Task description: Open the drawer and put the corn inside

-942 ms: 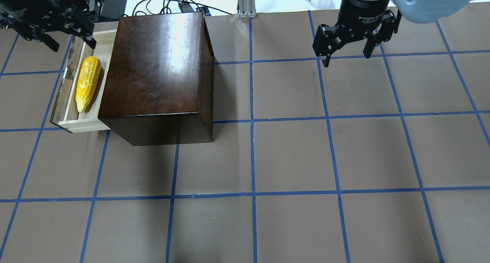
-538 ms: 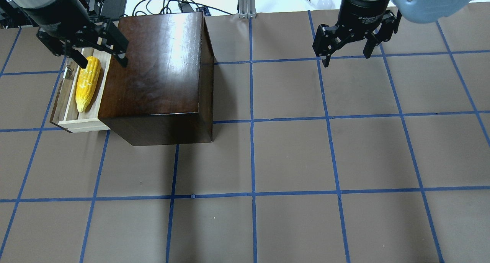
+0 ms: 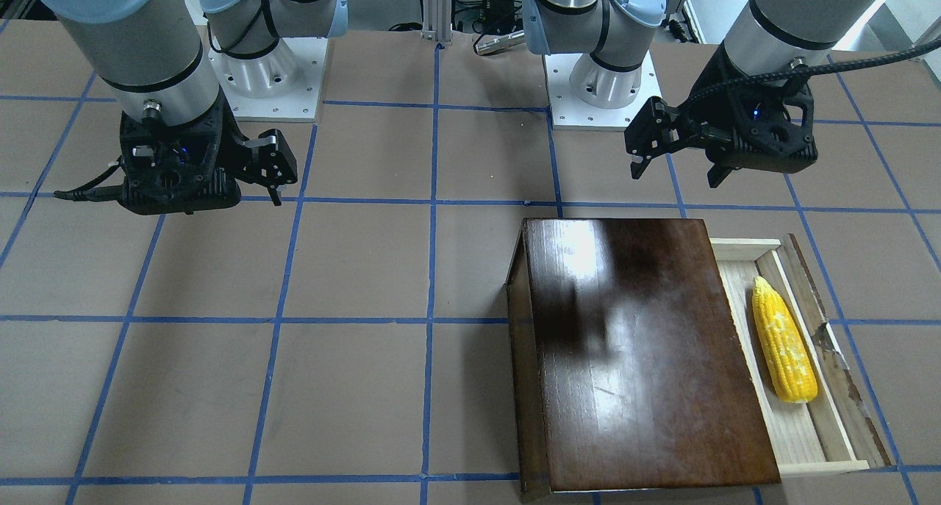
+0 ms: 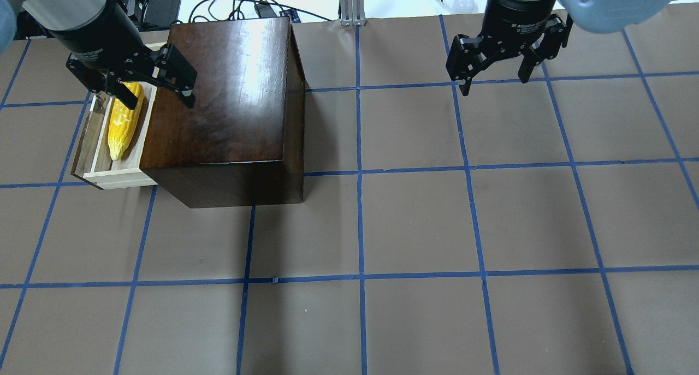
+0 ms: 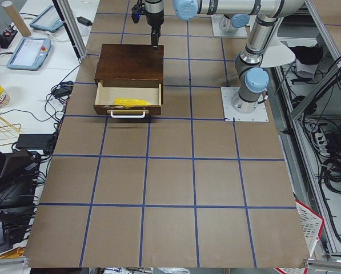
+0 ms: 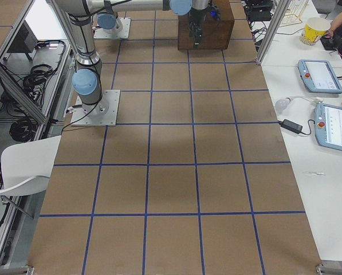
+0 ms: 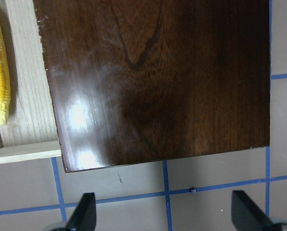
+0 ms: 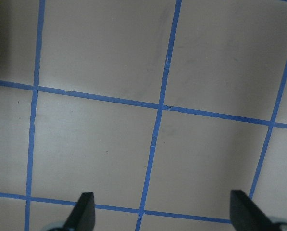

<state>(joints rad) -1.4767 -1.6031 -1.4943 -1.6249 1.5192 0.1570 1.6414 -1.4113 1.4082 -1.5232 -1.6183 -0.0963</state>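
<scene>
Since the earlier frame the left pincer (image 4: 160, 103) had swung rightward, from over the drawer's end to above the seam between drawer and cabinet; the right pincer had not shifted.

At the far left of the bench (image 4: 415, 222), brown paper ruled with blue tape, the drawer (image 4: 120, 177) stood pulled out of the cabinet's left side. It was a shallow tray of pale raw wood with a dark front panel. The front-facing view showed that panel's top edge chipped, and only the exterior left view showed its pale handle (image 5: 126, 113).

The corn (image 4: 121, 132) lay lengthwise inside the drawer. It was a bright yellow tapered cob with bumpy kernels, its pointed end towards the robot.

The left pincer hung above it with its jaws spread wide and nothing between them. Its wrist view looked down on the cabinet top, with a strip of cob at the left edge.

The cabinet (image 4: 224, 102) was a glossy dark-brown box with visible grain and a bright glare patch.

Far to the right, the right pincer (image 4: 496, 84) hovered over bare paper, also gaping and empty. Its wrist view held only tape lines.
</scene>
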